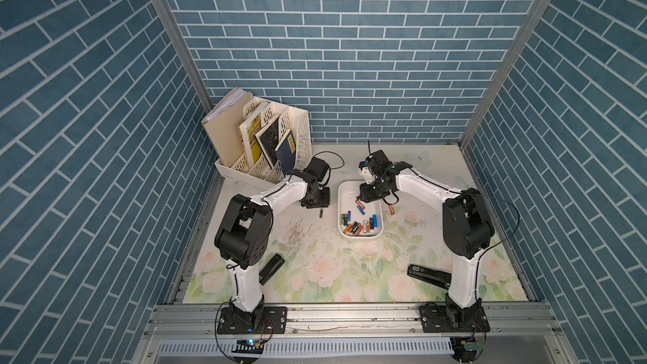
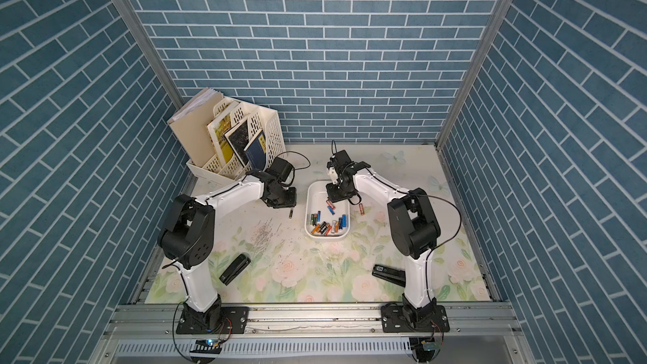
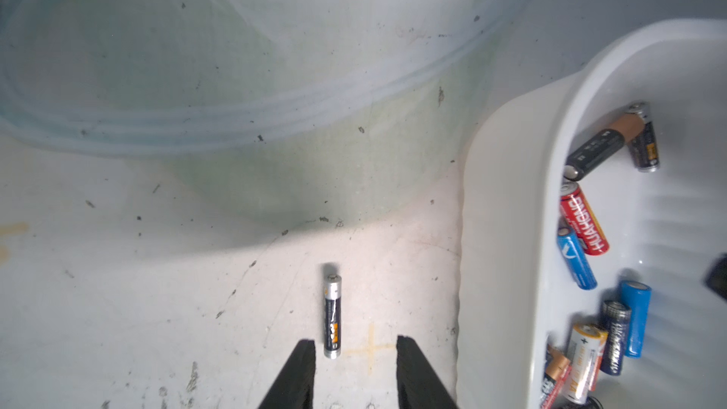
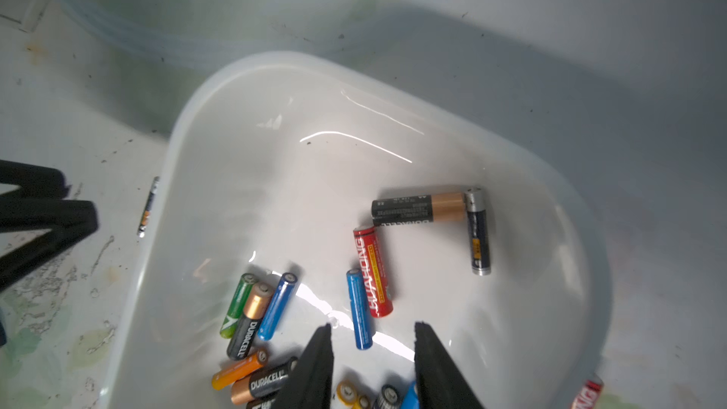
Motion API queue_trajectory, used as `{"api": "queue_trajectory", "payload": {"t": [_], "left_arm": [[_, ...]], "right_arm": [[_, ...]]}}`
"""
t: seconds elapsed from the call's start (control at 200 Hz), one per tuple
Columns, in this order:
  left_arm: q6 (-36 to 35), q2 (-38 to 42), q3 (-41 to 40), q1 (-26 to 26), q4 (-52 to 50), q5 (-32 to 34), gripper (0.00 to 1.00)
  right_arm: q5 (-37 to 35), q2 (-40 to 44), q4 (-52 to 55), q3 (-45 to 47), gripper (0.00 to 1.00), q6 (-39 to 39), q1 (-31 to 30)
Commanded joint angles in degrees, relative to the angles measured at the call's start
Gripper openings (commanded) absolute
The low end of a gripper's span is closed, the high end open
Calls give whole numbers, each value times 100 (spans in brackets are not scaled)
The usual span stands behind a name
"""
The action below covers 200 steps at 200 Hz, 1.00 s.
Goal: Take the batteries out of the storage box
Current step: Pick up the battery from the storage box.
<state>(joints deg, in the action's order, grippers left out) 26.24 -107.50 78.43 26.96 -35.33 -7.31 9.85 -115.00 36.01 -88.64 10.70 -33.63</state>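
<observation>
— Where can free room be found on the table (image 1: 350, 285)?

— A broad strip is left bare in front of the storage box (image 1: 360, 237), bounded by the left stapler (image 1: 271, 267) and the right stapler (image 1: 429, 273).

— What is the box itself blocked by?

— Its far end is overhung by the right gripper (image 1: 362, 199), and a few batteries lie on the floor there. The near end is crowded with batteries (image 1: 359, 226).

— And beside it?

— The left side is taken by the left gripper (image 1: 318, 206), above a black battery (image 1: 320, 214). A red battery (image 1: 391, 209) is laid near the box's right wall. The far left corner is filled by the file rack (image 1: 266, 141).
</observation>
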Motion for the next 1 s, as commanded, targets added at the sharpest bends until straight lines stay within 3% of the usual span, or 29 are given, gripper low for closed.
{"api": "queue_trajectory", "payload": {"t": [0.0, 0.995], "left_arm": [[-6, 95, 33, -25, -171, 60, 40], [-9, 235, -83, -22, -48, -77, 40]], "right_arm": [[-48, -229, -25, -127, 38, 89, -55], [-343, -1033, 22, -528, 26, 55, -152]]}}
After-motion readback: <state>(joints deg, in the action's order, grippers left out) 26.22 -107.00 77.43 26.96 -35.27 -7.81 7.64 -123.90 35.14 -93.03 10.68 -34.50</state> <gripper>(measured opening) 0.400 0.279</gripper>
